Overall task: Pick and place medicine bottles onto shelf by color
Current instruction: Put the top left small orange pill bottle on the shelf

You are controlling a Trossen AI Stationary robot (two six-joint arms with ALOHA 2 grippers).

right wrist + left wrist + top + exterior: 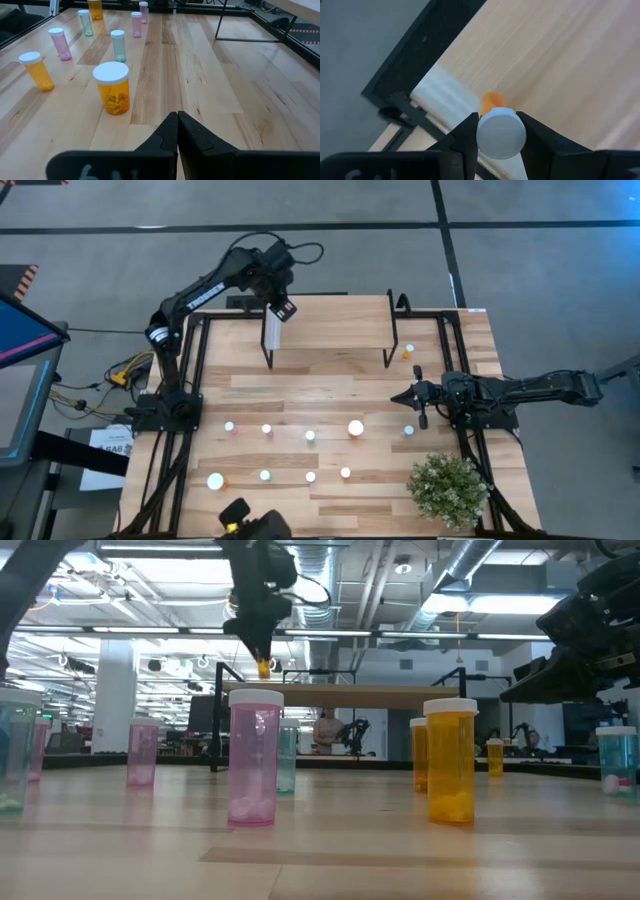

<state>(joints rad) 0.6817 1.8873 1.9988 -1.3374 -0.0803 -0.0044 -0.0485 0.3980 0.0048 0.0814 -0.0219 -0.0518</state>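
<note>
Left wrist view: the orange bottle (492,103) is mostly hidden behind its own white cap (501,134), and the jaws run off the bottom edge. In the low view a teal bottle (12,755) is cut by the left edge. From above, the loose bottles (310,436) on the surface (330,380) are too small to tell colours.
</note>
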